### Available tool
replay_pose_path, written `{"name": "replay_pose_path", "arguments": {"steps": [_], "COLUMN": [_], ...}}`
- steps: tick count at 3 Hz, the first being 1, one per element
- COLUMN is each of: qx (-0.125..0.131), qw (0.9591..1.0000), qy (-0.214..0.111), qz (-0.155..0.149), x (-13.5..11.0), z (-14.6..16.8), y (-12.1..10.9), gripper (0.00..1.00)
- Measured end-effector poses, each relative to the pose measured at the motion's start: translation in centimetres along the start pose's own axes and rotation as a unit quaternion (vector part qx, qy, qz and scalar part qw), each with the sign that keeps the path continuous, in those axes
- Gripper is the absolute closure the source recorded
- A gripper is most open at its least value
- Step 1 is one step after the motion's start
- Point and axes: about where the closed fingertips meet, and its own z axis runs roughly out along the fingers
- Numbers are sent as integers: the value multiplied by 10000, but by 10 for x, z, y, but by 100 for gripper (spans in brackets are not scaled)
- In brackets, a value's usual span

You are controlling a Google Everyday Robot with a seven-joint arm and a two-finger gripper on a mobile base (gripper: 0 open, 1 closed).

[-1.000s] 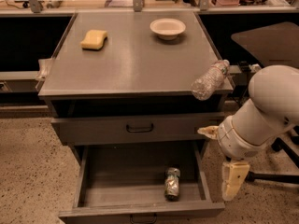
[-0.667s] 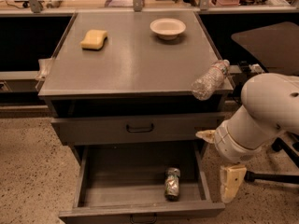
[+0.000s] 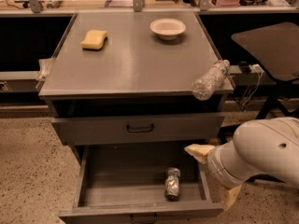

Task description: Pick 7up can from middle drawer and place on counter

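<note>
The 7up can (image 3: 172, 183) lies on its side on the floor of the open middle drawer (image 3: 121, 178), right of centre near the front. My gripper (image 3: 209, 175) is at the drawer's right side, just right of the can and apart from it. Its pale fingers (image 3: 198, 151) are spread open and hold nothing. The bulky white arm fills the lower right corner. The counter (image 3: 133, 66) is the grey top above the drawers.
The drawer above (image 3: 139, 128) is closed. A clear water bottle (image 3: 210, 80) lies on the counter's right front edge, overhanging it. A yellow sponge (image 3: 94, 39) and a white bowl (image 3: 167, 28) sit at the back. A dark table (image 3: 268, 45) stands at the right.
The arm has moved lower, with the gripper sinking beside the open drawer's right side. The can and the counter's things have not moved.
</note>
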Motion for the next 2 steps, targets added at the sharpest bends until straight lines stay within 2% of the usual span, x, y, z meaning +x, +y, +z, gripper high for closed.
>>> {"name": "replay_pose_path", "arguments": {"steps": [1, 2], "qx": [65, 57], "qw": [9992, 9993], "qy": [43, 43], "qz": [-382, -380], "x": [2, 2], "z": [-2, -2], "y": [-2, -2], "gripper": [0, 0]}}
